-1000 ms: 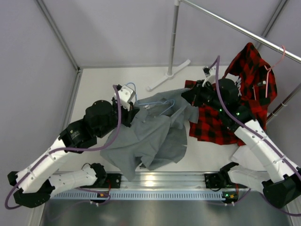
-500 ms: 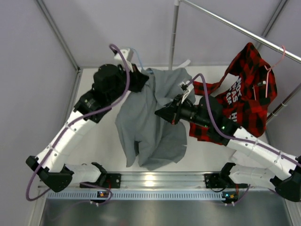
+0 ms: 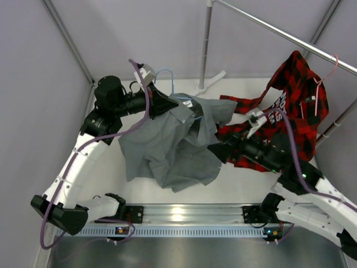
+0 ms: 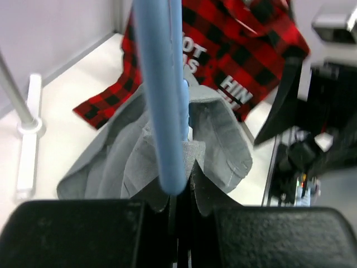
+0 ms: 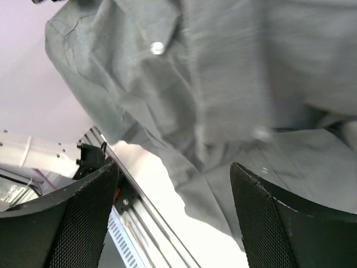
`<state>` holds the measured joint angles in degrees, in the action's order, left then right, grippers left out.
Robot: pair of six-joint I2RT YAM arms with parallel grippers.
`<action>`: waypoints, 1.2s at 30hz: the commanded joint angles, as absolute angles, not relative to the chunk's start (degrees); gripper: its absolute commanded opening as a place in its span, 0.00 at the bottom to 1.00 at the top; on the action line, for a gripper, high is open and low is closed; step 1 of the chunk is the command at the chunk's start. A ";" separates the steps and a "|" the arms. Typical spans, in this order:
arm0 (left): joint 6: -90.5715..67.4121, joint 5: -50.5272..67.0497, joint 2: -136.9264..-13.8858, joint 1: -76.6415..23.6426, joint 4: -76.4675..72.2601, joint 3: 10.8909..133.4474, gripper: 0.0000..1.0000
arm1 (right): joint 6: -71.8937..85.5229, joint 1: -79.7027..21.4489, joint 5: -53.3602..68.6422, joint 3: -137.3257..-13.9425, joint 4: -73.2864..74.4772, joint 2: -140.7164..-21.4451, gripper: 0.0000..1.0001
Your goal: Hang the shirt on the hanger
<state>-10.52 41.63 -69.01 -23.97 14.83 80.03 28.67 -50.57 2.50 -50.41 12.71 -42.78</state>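
The grey shirt (image 3: 173, 148) hangs in folds from the light-blue hanger (image 3: 167, 75), its lower part bunched on the table. My left gripper (image 3: 162, 104) is raised at the back left, shut on the hanger near its neck. In the left wrist view the hanger's blue wire (image 4: 162, 111) runs up from the shut gripper (image 4: 178, 195), with the shirt's collar (image 4: 223, 139) draped around it. My right gripper (image 3: 215, 149) stands open just to the right of the shirt. In its wrist view the open gripper (image 5: 173, 218) holds nothing, and the shirt (image 5: 223, 84) hangs just beyond it.
A red-and-black plaid shirt (image 3: 290, 111) on a pink hanger (image 3: 321, 84) hangs from the clothes rail at the right, its tail lying on the table. The rack's pole (image 3: 206, 44) stands at the back middle. An aluminium rail (image 3: 184, 215) runs along the near edge.
The left arm has lifted the hanger and shirt a little higher, towards the back. The right gripper has let go of the shirt, opened and drawn back towards the near edge.
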 commanded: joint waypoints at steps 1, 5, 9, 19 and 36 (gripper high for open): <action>2.37 55.08 -64.51 -23.82 15.98 80.77 0.00 | 24.53 -51.24 -2.97 -50.45 31.18 -29.05 0.79; 1.59 63.56 -65.92 -25.65 16.08 79.02 0.00 | 17.59 -51.24 8.75 -59.30 39.97 -30.13 0.79; 1.14 58.54 -65.74 -29.35 16.08 76.74 0.00 | 10.73 -51.24 13.91 -71.51 45.87 -38.04 0.87; 4.66 67.67 -67.32 -44.02 16.00 74.00 0.00 | 4.22 -51.24 23.55 -82.09 32.00 -52.90 0.66; 3.25 63.37 -71.20 -46.41 15.82 75.76 0.00 | 10.88 -51.15 12.00 -69.29 15.83 -46.34 0.59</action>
<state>2.96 63.35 -72.42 -46.70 18.33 73.91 8.62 -50.59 23.07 -72.62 21.41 -51.70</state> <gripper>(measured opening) 0.091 0.576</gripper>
